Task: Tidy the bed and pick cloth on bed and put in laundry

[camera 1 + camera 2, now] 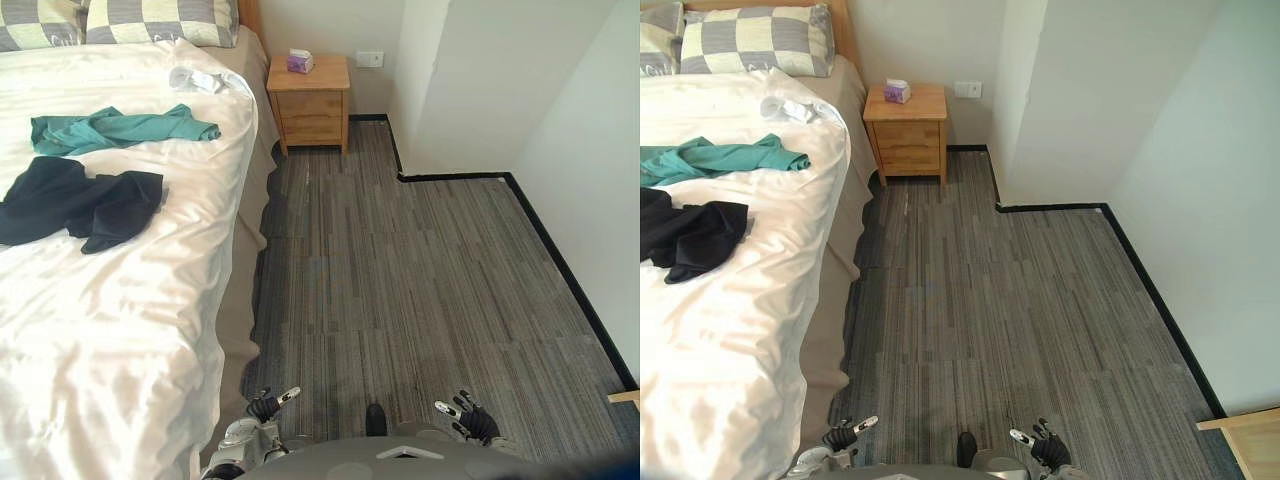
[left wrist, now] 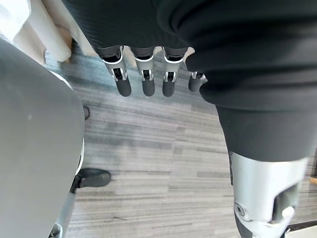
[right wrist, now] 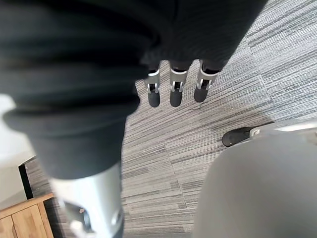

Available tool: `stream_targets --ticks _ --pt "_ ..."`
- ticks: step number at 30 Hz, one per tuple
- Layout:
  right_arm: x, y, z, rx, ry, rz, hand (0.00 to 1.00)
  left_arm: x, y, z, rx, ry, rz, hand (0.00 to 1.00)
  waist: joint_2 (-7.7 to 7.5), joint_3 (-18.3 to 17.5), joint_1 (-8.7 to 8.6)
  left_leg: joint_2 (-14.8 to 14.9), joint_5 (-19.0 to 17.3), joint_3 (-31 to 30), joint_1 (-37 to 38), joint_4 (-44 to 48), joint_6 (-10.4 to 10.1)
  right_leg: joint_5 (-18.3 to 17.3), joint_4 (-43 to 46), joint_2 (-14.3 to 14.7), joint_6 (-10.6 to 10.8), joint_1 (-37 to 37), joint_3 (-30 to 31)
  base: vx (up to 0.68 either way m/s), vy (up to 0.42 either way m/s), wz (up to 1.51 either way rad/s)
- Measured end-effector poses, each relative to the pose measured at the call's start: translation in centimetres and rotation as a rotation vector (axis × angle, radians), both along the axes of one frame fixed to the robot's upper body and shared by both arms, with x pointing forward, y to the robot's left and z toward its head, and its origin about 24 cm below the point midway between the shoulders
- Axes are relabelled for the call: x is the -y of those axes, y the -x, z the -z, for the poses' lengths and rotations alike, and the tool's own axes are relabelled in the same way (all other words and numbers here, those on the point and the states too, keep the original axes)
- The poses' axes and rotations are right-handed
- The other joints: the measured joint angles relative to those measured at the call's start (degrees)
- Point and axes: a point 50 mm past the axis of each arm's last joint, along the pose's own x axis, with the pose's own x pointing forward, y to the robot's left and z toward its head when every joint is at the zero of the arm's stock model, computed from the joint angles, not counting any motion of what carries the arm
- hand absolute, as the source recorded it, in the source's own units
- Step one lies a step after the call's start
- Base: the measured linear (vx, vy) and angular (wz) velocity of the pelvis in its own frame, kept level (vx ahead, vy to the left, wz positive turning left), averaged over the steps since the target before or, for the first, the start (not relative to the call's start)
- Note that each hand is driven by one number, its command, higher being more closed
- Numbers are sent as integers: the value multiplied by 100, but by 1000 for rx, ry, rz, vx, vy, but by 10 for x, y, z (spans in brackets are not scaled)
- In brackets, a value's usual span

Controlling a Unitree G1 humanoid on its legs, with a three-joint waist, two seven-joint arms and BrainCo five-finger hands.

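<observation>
Clothes lie on the bed (image 1: 120, 320), far left — a black cloth (image 1: 85, 205), a green cloth (image 1: 120, 128) behind it. Soft, light, floppy — I'd grab a bunched middle fold. My left hand (image 1: 265, 407) and right hand (image 1: 468, 415) hang near, fingers straight, holding nothing.

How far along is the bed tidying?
Nothing looks done: the teal cloth, black cloth and small white cloth lie on the rumpled bed. Nothing is in hand; the left hand and right hand hang open over the floor. All collecting and smoothing remains.
</observation>
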Motion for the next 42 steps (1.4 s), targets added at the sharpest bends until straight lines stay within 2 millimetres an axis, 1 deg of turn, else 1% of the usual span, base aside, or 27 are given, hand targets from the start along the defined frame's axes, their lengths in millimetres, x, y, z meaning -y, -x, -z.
stream_targets --ticks 9,11,13,14,15,16,17,18,20,22,24,25,27,28,29,30,31,32,33,34,35,36,37,39,40,41,42 --pt "-2 1 1 -13 -2 25 0 -3 1 0 -3 14 -54 0 -41 58 3 27 -24 9 -50 57 -41 -91 0 -5 -12 -7 -40 0 0 2" --pt "-2 2 1 -25 -7 56 0 -5 2 0 1 43 -142 0 2 166 15 211 -338 67 -331 490 -457 -193 27 24 -121 -34 -282 -4 -8 0" --pt "-2 0 0 -22 -9 67 0 -10 6 -1 5 49 -200 0 26 213 118 388 -451 206 -521 1024 -531 -268 153 60 -201 -82 -433 43 -46 -21" --pt "-5 -1 0 -24 -16 84 0 -15 1 -3 27 53 -230 0 -59 365 128 547 -327 339 -985 2175 -504 -420 326 7 -260 -125 -409 37 -71 -13" --pt "-5 -1 0 -27 -20 87 0 -17 -2 -5 47 62 -246 0 -83 430 141 586 -189 342 -1221 2686 -500 -488 429 -51 -281 -119 -385 31 -66 -9" --pt "-6 -1 1 -33 -21 83 0 -16 -4 -6 64 75 -254 0 -146 501 197 532 -277 325 -1417 2927 -411 -599 569 -160 -270 -85 -312 87 -41 -16" --pt "-3 -2 1 -46 -15 89 0 -15 -5 -7 72 83 -258 0 -113 557 177 362 -394 338 -1520 2595 -260 -689 631 -359 -235 -35 -257 107 -18 -18" --pt "-1 -1 0 -47 -10 93 0 -13 -5 -6 71 91 -266 0 -62 574 154 272 -380 338 -1546 2301 -261 -707 614 -438 -206 -6 -227 135 36 -19" --pt "8 -4 -2 -43 12 90 0 -6 -5 -6 77 113 -279 0 138 670 146 96 -20 343 -1635 1252 -280 -745 474 -587 -136 171 -130 239 81 -12" --pt "10 -2 -2 -48 18 89 0 -6 -6 -6 84 123 -292 0 186 693 160 50 440 348 -1818 655 -299 -778 348 -632 -20 325 -131 281 91 7" --pt "12 0 -1 -58 31 74 0 -7 -7 -6 95 139 -301 0 249 743 190 89 1059 352 -2080 141 -310 -933 244 -623 152 589 -131 350 112 3" --pt "13 0 -1 -59 33 75 0 -7 -7 -7 96 141 -300 0 278 755 193 109 1166 371 -2131 69 -297 -997 248 -615 201 643 -127 388 149 -18" --pt "13 0 -1 -62 33 68 0 -11 -5 -7 94 133 -304 0 270 761 288 154 1655 548 -2136 161 -27 -1285 342 -701 370 767 21 410 191 -42" --pt "11 -3 -1 -55 27 46 0 -15 -3 -7 93 126 -315 0 198 712 346 49 1550 705 -2129 460 327 -1526 509 -917 413 773 112 547 242 -57" --pt "6 -10 0 -47 13 25 0 -20 1 -7 84 116 -315 0 47 616 341 -47 1098 836 -2276 855 449 -1712 874 -1123 368 629 60 569 222 -51" --pt "5 -13 -1 -37 10 19 0 -22 2 -6 78 117 -311 0 31 599 329 -58 917 874 -2353 1025 570 -1786 1349 -1186 498 435 -12 471 139 -28" --pt "6 -16 -2 -25 8 22 0 -22 3 -6 61 124 -310 0 13 594 316 -119 616 914 -2396 1256 692 -1980 2528 -1343 733 -36 -119 463 119 -9" --pt "7 -16 -2 -24 8 33 0 -24 6 -5 40 117 -304 0 -61 612 309 -272 360 918 -2249 1364 772 -1881 3729 -1542 917 -453 -133 465 125 4" --pt "6 -15 -2 -25 3 40 0 -26 7 -5 31 111 -299 0 -108 619 293 -372 263 909 -2105 1353 779 -1701 4349 -1664 993 -662 -79 482 109 29" --pt "2 -15 -1 -23 -7 46 0 -29 12 -4 5 98 -282 0 -169 627 252 -556 123 809 -1767 1256 748 -1148 5588 -1864 1028 -1093 -31 500 60 52" --pt "2 -14 -1 -19 -9 57 0 -30 17 -2 -22 91 -264 0 -212 642 157 -635 11 692 -1394 1150 719 -1094 6383 -1960 1040 -1358 -115 510 26 57" --pt "2 -14 -2 -13 -9 62 0 -30 20 -1 -37 92 -260 0 -204 632 141 -644 -19 608 -1217 1080 734 -1136 6564 -1961 970 -1453 -194 529 -28 57" --pt "2 -15 -2 1 -12 76 0 -30 21 -1 -45 88 -256 0 -139 662 143 -645 -31 462 -824 872 725 -1385 6680 -1935 863 -1633 -466 533 -87 64" --pt "3 -15 -3 21 -22 126 0 -28 22 0 -53 75 -237 0 -101 679 51 -493 -38 152 -264 463 724 -1753 5951 -1699 744 -1884 -983 566 -171 76" --pt "4 -16 -3 25 -20 141 0 -27 21 0 -48 74 -226 0 -72 674 15 -413 -46 74 -162 375 707 -1794 5576 -1587 677 -1964 -1104 473 -235 65" --pt "5 -19 -5 38 -18 159 0 -25 19 0 -38 78 -222 0 22 704 -8 -263 -77 -44 -24 286 651 -1781 4892 -1387 638 -2053 -1233 451 -281 71" --pt "6 -22 -7 62 -18 179 0 -22 15 -1 -26 81 -200 0 92 739 -63 -49 -145 -160 176 153 533 -1372 3356 -1083 524 -2235 -1261 444 -302 67"
